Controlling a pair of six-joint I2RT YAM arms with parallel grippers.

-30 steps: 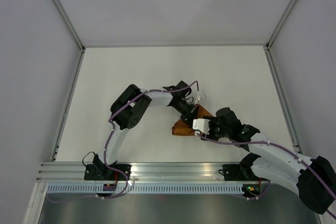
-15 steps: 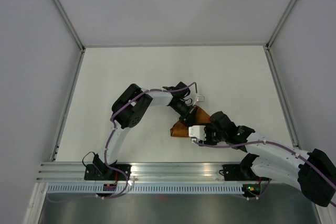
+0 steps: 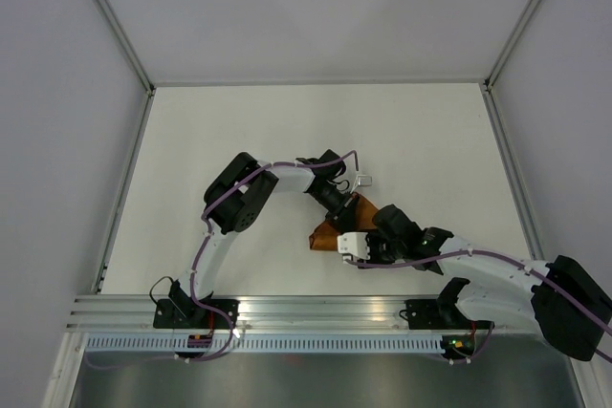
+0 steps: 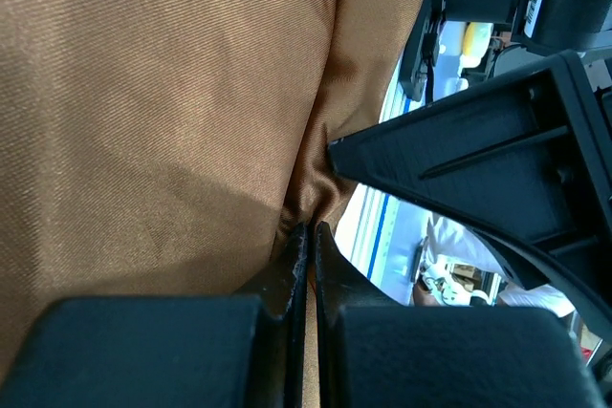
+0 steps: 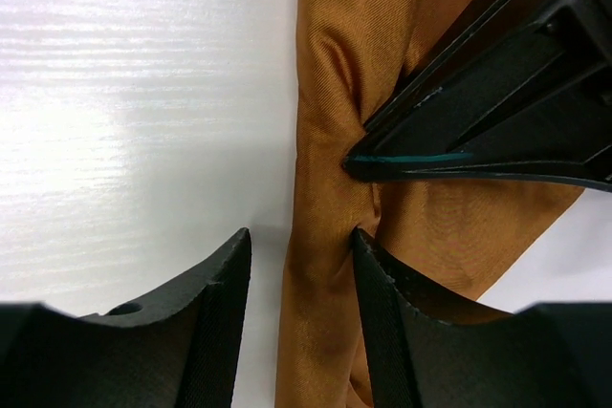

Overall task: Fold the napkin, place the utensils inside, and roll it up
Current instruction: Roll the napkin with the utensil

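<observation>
The rust-orange napkin (image 3: 330, 231) lies bunched into a small folded bundle at the table's middle front. My left gripper (image 3: 344, 209) is at the middle of its far side. In the left wrist view the left gripper (image 4: 308, 236) is shut on a pinched fold of the napkin (image 4: 163, 112). My right gripper (image 3: 352, 242) is at the near side of the bundle. In the right wrist view the right gripper (image 5: 301, 255) is open and straddles a rolled edge of the napkin (image 5: 330, 198), with the left gripper's shut fingers (image 5: 478, 131) just beyond. The utensils are hidden.
The white table (image 3: 239, 140) is walled by grey panels on three sides. An aluminium rail (image 3: 316, 312) with both arm bases runs along the near edge. Both arms meet over the napkin, their fingers close to each other.
My right gripper has moved left and closer along the napkin's near side. The left gripper has barely moved and keeps its hold on the cloth.
</observation>
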